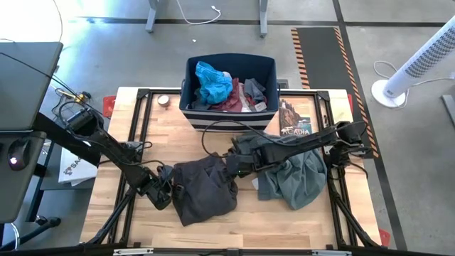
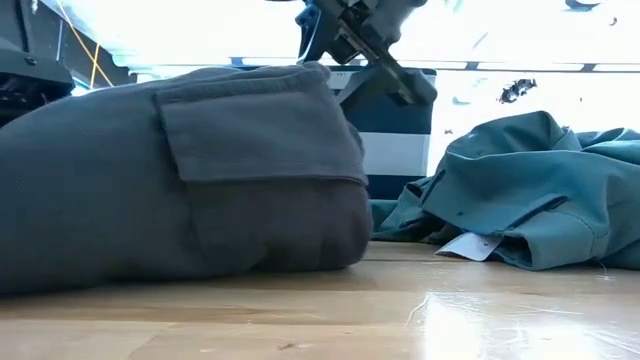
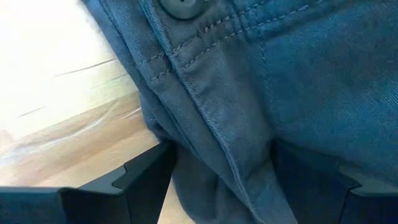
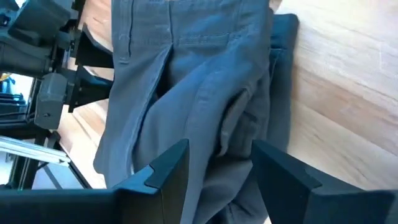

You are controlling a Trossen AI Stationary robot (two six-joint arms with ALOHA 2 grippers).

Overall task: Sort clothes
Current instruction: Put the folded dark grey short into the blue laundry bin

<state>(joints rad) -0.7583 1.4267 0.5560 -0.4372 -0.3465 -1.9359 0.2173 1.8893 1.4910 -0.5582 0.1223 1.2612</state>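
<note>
Two grippers of mine meet over the crumpled dark grey-brown cotton trousers (image 1: 202, 186) lying mid-tabletop (image 1: 284, 220): my left gripper (image 3: 224, 180) has its fingers spread wide around the waistband edge, fabric between them, and my right gripper (image 4: 217, 171) is part open above the opposite edge. Just beside lies the rumpled grey-green shirt (image 1: 295, 178); behind stands a navy bin with white stripes (image 1: 229, 89) holding bright blue (image 1: 213, 84) and maroon pieces (image 1: 233, 101).
</note>
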